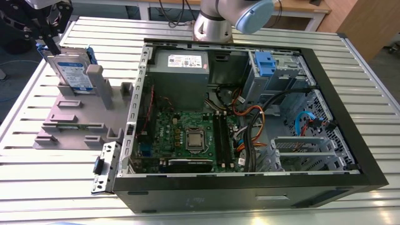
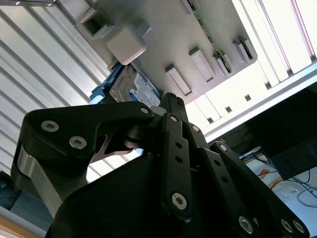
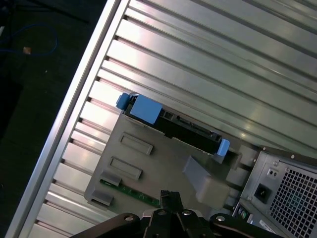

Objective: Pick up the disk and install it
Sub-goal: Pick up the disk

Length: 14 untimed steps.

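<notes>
Pincer (image 3: pixel 167 194) closed, empty, near disk (image 3: pixel 173 126) upright in grey stand (image 3: pixel 158 163).

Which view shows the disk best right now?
The exterior view: the disk stands upright in the grey stand, labelled face visible. The first wrist view shows its edge and blue bracket; the second wrist view shows part of its label.

1. The open case (image 1: pixel 218 199) and stand (image 1: pixel 69 117) are seen from high on the near side in the exterior view.
2. The stand (image 3: pixel 148 168) and disk (image 3: pixel 190 131) are looked down upon in the first wrist view.
3. Both are shared, closer, by the second wrist view.
</notes>
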Motion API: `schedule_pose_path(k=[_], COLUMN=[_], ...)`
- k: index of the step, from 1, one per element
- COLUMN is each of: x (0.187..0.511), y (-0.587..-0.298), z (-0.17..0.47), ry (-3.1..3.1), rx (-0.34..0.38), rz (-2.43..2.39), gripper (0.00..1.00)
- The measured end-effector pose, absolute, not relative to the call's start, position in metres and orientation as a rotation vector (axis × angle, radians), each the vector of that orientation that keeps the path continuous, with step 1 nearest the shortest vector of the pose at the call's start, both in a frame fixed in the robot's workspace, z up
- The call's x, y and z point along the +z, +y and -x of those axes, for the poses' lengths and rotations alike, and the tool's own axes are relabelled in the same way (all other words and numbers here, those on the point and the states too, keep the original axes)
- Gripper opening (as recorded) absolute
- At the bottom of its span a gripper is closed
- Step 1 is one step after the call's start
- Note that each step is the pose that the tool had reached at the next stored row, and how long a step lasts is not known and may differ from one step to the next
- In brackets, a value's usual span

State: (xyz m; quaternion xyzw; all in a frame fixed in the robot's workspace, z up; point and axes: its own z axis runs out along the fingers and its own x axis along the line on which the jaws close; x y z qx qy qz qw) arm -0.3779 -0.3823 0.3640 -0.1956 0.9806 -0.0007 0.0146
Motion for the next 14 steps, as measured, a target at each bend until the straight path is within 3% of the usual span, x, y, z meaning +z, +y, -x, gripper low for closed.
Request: schedule_pose_path(k=[14], x=[0.3640], y=[-0.3823], z=[0.3779], ry=[3.048], rx=[-0.002], rz=[0.630], gripper=[0.11])
